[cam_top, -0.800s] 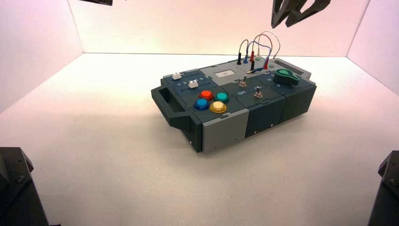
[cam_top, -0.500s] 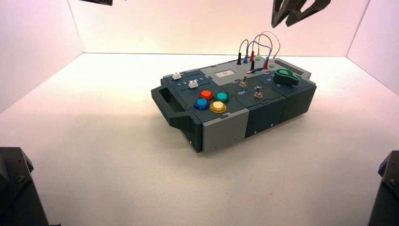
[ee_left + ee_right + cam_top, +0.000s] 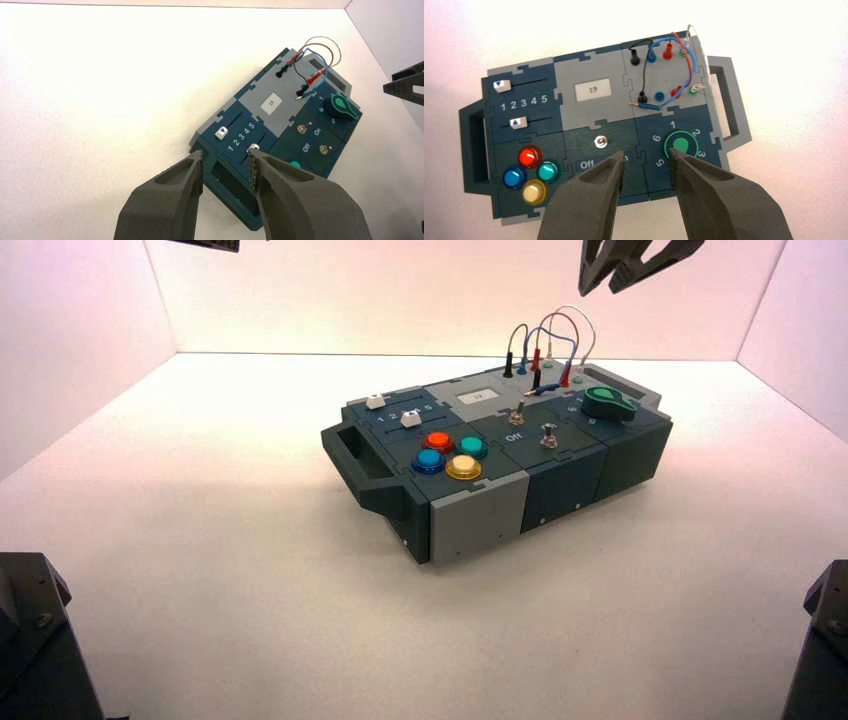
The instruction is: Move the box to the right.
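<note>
The box (image 3: 478, 520), dark teal and grey, lies turned on the white table with its dark handle (image 3: 350, 455) toward my left. On top are red, blue, teal and yellow buttons (image 3: 450, 454), two toggle switches, looped wires (image 3: 545, 340) and a green knob (image 3: 608, 403). My right gripper (image 3: 598, 288) hangs open high above the box's wire end. The right wrist view looks down past it (image 3: 646, 170) onto the box (image 3: 584, 107), whose display reads 19. My left gripper (image 3: 225, 167) is open too, high over the table left of the box, touching nothing.
White walls close in the table on the left, back and right. Dark arm bases stand at the near left corner (image 3: 35, 640) and near right corner (image 3: 825, 640). A grey handle (image 3: 724, 97) sticks out of the box's far end. Bare table lies on both sides of the box.
</note>
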Controlling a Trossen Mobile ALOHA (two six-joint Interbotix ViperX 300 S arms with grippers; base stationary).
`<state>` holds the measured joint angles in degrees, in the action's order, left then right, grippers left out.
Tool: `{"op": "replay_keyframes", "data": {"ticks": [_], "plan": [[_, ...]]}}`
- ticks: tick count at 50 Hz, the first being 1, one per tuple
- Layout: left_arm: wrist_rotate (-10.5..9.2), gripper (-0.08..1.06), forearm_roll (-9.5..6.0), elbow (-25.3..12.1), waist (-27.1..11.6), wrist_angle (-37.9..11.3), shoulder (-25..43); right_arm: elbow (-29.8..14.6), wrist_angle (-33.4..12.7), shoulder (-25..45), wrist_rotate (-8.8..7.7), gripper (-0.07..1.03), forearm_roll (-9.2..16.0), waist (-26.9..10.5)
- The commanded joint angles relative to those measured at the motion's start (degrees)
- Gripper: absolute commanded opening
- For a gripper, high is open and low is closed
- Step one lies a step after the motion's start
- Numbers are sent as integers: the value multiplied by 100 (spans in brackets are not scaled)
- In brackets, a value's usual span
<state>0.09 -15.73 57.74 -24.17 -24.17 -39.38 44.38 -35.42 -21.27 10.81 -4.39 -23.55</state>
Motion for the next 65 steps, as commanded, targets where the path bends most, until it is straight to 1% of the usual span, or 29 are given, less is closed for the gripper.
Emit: {"op": "replay_keyframes", "data": {"ticks": [1,6,11,22,28,33,35,37,40,43,51,55,61,65], "plan": [[9,49,-9,-193,-185,26,88,-185,35,-9,0,48,-9,229],[9,48,-9,-229,-325,26,211,-202,35,26,9,48,0,431],[9,46,-9,-281,-404,-18,396,-237,18,88,9,48,0,545],[44,39,-9,-483,-422,-290,703,-483,-88,466,26,47,18,563],[176,37,0,-527,-422,-378,800,-633,-123,747,97,43,35,580],[211,37,9,-519,-422,-431,817,-668,-88,940,158,42,53,580],[237,36,18,-519,-431,-431,826,-677,-88,984,158,41,44,580],[281,34,26,-510,-422,-448,826,-694,-79,1046,176,39,53,580],[378,25,26,-519,-422,-475,826,-703,-79,1107,193,37,53,580],[448,18,26,-519,-422,-510,853,-712,-70,1160,220,34,53,580],[580,11,26,-527,-457,-563,923,-712,-62,1239,237,28,53,642],[677,6,18,-545,-510,-598,967,-712,-62,1266,237,25,53,729],[817,4,26,-580,-615,-650,1063,-694,-62,1274,237,19,44,896],[896,1,26,-598,-650,-659,1160,-686,-53,1318,237,13,26,993]]}}
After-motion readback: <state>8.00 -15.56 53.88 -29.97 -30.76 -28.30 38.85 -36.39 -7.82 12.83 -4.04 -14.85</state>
